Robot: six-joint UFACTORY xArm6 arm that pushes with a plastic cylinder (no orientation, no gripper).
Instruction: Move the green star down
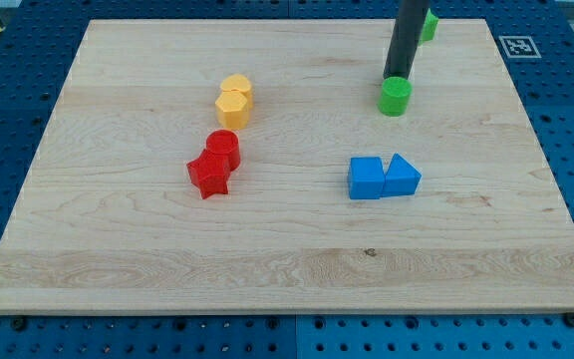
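A green block sits at the upper right of the wooden board. It is a smooth cylinder, not the star. A second green block lies near the board's top edge, partly hidden behind the rod, so its shape is unclear. My tip stands just above the first green block, at or very near its top side. The dark rod rises from there out of the view's top.
Two yellow blocks touch each other left of centre. Below them a red cylinder touches a red star. A blue cube and a blue triangle sit side by side below the green block.
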